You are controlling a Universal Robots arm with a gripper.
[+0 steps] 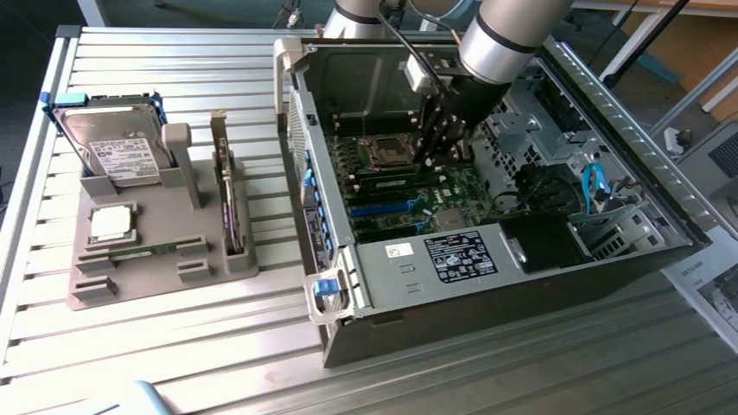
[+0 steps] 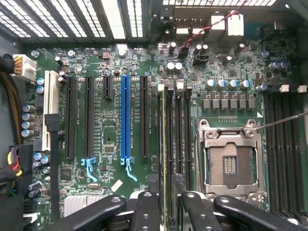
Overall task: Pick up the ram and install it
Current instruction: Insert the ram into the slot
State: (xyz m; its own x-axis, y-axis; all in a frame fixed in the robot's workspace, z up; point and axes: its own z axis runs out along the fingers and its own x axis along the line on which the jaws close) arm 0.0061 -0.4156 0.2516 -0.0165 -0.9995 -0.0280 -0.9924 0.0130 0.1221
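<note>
Position: ram (image 2: 166,144) seated on edge in motherboard (image 2: 108,130), just beside processor socket (image 2: 230,163); long axis runs straight into gap of claw (image 2: 169,206), jaws apart, straddling its end.

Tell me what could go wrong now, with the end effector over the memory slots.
The ram seems inserted between the fingers of the open end effector; if not fully seated, it could tilt or make poor contact. The uncovered CPU socket lies just beside the memory slots, so a sideways slip could harm its contacts.
</note>
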